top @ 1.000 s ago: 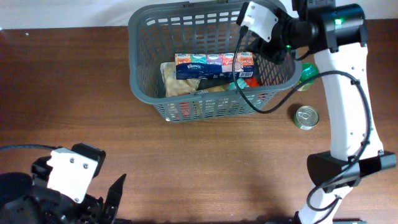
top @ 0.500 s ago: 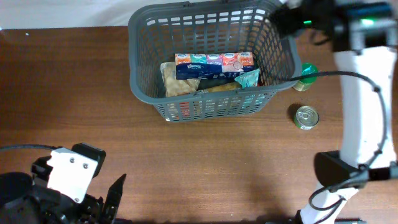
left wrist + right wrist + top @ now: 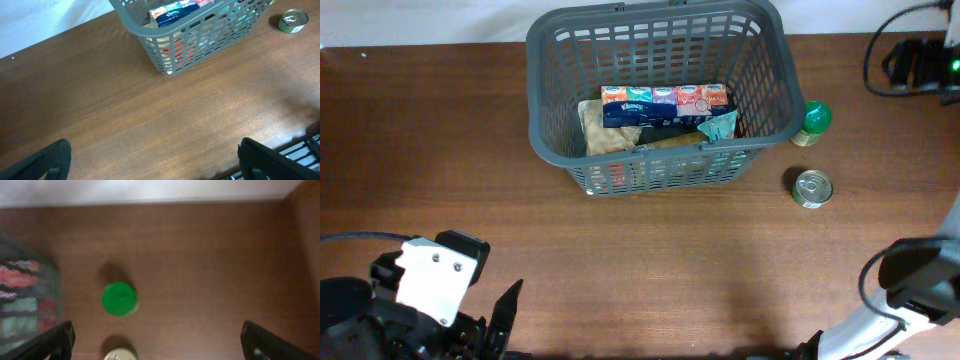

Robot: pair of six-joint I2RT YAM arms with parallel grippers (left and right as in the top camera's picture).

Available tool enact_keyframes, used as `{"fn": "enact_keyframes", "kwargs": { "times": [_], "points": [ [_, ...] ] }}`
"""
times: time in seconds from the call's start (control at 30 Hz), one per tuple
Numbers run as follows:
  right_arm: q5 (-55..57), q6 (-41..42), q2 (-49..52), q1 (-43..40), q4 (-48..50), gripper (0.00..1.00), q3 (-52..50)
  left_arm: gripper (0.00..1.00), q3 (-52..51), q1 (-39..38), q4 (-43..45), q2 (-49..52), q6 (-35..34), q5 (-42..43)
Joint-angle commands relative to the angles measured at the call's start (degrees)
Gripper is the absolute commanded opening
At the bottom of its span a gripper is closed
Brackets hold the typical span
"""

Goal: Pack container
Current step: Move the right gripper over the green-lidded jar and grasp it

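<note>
Container (image 3: pixel 532 95) sits at the far middle of the tabletop (image 3: pixel 650 270). Tissue pack (image 3: pixel 663 103) and other groceries lie in its near half. (A)

Two things are outside, to its right: green-capped jar (image 3: pixel 813 120) just beside the wall, can't tell if touching, and tin can (image 3: pixel 812 188) a bit nearer the robot. So not done, I'd say. (B)

Tools: right tool (image 3: pixel 155 327) is spread wide with nothing in it, looking down on the green cap from well above. Left tool (image 3: pixel 153 145) is also spread wide and empty, at the near left corner, well apart from everything. (A)

Use the right one, then. Likely step is picking the jar. Centre the cap between your fingers before you drop; it's off to the left in the wrist view. (B)

Come straight down, and turn the wrist so neither finger lands on the container wall beside the jar. Grip below the cap if you can; a round body may slip. (A)

Lift clear of the rim before you cross over, then release low over the bare far half. Wrist view is blurred, so go slow. (B)
</note>
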Motion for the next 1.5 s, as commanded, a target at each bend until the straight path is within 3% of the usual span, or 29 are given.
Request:
{"fn": "enact_keyframes", "kwargs": {
  "times": [0.0, 0.2, 0.43, 0.73, 1.4, 1.47],
  "points": [
    [-4.4, 1.5, 1.2, -0.2, 6.2, 0.99, -10.8, 0.99, 0.5, 0.3, 0.0, 0.2, 0.7, -0.4],
    [-4.8, 1.5, 1.2, 2.8, 21.1, 0.99, -26.8, 0.99, 0.5, 0.3, 0.0, 0.2, 0.7, -0.4],
    [-0.5, 3.5, 1.5, 9.5, 35.1, 0.99, -36.0, 0.99, 0.5, 0.3, 0.0, 0.2, 0.7, -0.4],
    [7.3, 6.3, 5.8, 12.5, 38.4, 0.99, -36.1, 0.99, 0.5, 0.3, 0.0, 0.2, 0.7, -0.4],
    [6.8, 9.1, 11.4, 12.9, 38.7, 1.00, -36.1, 0.99, 0.5, 0.3, 0.0, 0.2, 0.7, -0.4],
    [6.8, 9.2, 11.4, 12.9, 39.1, 0.93, -36.1, 0.99, 0.5, 0.3, 0.0, 0.2, 0.7, -0.4]
  ]
}}
